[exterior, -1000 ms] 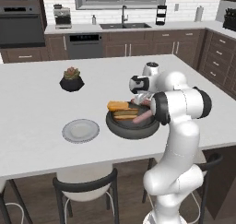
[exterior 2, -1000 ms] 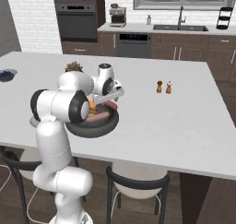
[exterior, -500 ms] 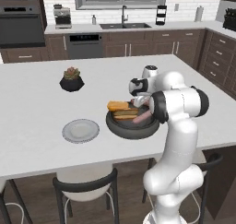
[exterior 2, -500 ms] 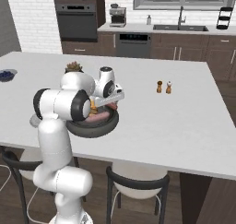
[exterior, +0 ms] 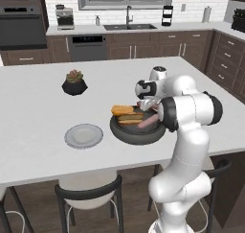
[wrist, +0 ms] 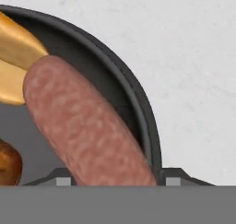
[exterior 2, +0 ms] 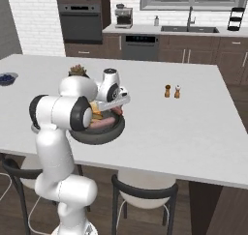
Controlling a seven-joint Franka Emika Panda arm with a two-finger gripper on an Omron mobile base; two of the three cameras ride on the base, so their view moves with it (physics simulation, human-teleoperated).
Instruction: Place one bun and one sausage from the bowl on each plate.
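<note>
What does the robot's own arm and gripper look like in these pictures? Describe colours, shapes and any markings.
The arm is glossy white, built of thick rounded segments with dark grey-black rings at the joints, rising from a bulbous white base. The gripper has two small dark fingertips with pale grey square pads. No cables or markings are visible.

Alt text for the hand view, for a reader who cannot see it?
A pink-brown sausage lies diagonally in the dark bowl, running down between the gripper fingertips at the bottom edge. Buns sit at the left, and white counter lies beyond the rim.
</note>
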